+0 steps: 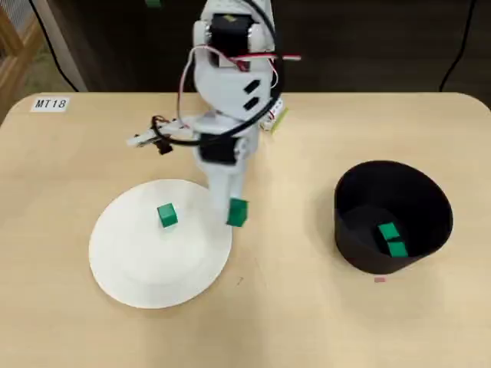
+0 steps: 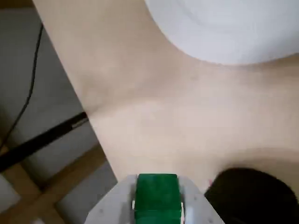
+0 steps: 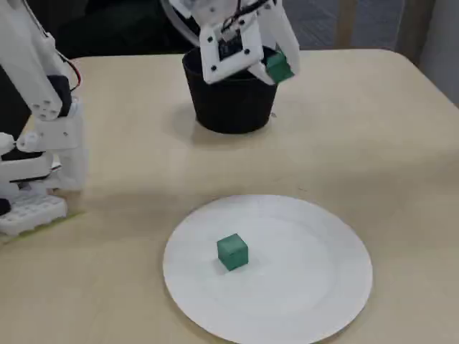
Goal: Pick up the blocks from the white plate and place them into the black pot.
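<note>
My gripper is shut on a green block and hangs in the air by the right rim of the white plate. In the wrist view the held block fills the bottom centre between the white fingers. A second block lies alone on the plate. Two more blocks rest at the bottom of the black pot, which stands to the right. The fixed view shows the gripper raised with its block in front of the pot, and the plate with its block nearer the camera.
The arm's base stands at the table's left side in the fixed view. A label reading MT18 sits at the far left corner. Bare tabletop lies between plate and pot. The wrist view shows the table's edge and floor beyond.
</note>
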Available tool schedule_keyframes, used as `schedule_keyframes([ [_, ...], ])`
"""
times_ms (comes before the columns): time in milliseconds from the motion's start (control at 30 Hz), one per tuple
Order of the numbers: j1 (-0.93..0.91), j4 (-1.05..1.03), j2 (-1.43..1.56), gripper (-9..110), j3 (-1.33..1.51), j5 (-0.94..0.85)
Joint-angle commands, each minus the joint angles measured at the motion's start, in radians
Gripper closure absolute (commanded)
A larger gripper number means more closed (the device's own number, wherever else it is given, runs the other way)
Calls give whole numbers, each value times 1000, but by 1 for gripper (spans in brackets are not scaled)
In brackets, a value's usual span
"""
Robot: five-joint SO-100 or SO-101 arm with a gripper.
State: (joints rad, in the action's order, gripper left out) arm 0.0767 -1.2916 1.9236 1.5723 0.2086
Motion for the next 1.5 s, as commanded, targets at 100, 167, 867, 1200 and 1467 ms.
schedule_keyframes([
  [100, 232, -61, 138, 104, -38, 91],
  [167, 310, -67, 164, 104, -21, 123],
  [867, 512, 529, 48, 104, 345, 100],
  [1200, 497, 479, 26, 81, 339, 49],
  [1467, 437, 449, 80, 104, 328, 12],
])
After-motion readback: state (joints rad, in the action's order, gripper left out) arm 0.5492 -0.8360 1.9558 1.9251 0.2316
